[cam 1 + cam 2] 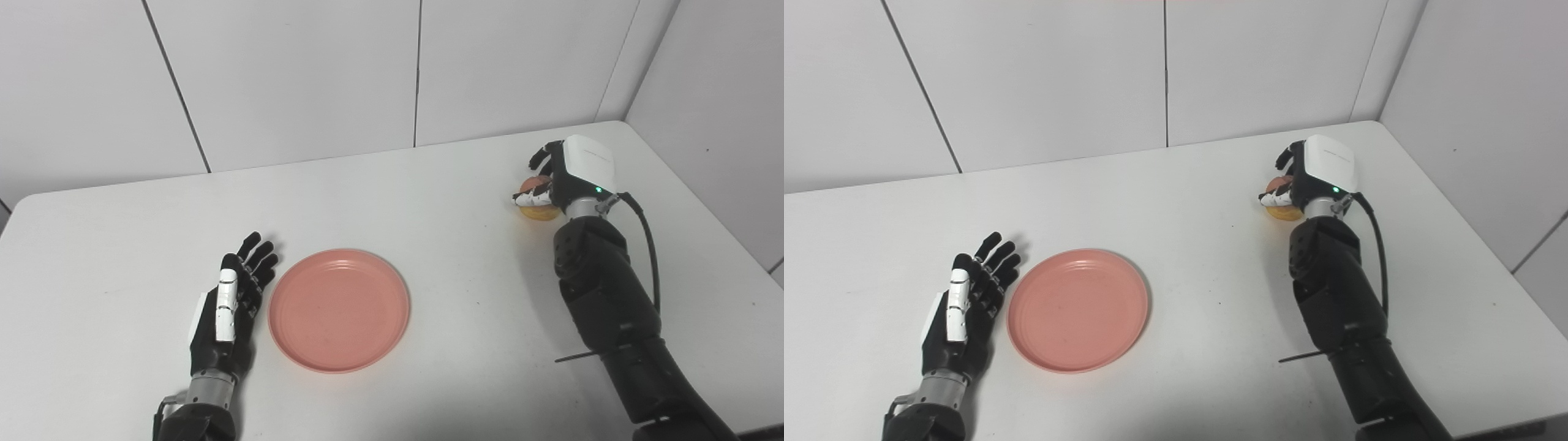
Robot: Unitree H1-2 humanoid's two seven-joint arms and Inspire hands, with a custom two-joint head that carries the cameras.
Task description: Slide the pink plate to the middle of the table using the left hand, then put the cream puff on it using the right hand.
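Left eye view: my right hand (pixel 563 177) curls around the cream puff (pixel 538 205), well right of and beyond the pink plate (pixel 339 309); my left hand (pixel 229 306) lies spread, empty, just beside the plate's left rim on the bench (pixel 429 202).

The left hand (pixel 228 309) was built of black segmented fingers (pixel 260 254), with a white strip along the thumb and a white plate on the back. Below the fingers, a ribbed silver wrist collar was joined to a black forearm.

The right hand (pixel 1309 173) was covered on its back by a glossy white shell, on which a small green light was lit near the wrist. Its fingers (pixel 1274 197) were black with a white strip along the thumb. A black cable was looped from the silver wrist down the bulky black forearm, and a thin black tie end was seen projecting sideways.
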